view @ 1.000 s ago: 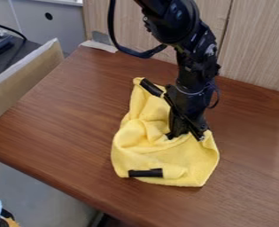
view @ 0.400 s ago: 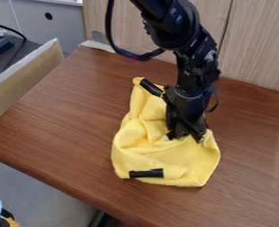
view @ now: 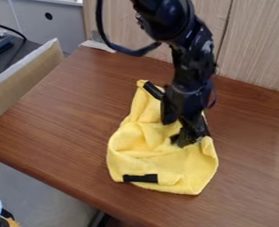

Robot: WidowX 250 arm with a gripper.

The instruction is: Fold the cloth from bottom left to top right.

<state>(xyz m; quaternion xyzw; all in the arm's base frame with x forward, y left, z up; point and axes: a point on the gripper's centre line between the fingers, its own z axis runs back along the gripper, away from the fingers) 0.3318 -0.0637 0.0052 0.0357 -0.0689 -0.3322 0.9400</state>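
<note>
Needing sure pinch on yellow cloth (view: 144, 156), lifting before drawing toward top right, avoiding dragging underlayer; not making out black two-finger gripper (view: 192, 137) as apart or clamped

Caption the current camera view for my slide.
Robot hand down at the right side of a rumpled yellow cloth on a brown wooden table.

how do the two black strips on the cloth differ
The lower strip lies nearly level across the view, while the upper strip slants down to the right. The lower strip is near the bottom edge of the cloth; the upper strip is by its top end. Both are black, narrow and straight.
</note>
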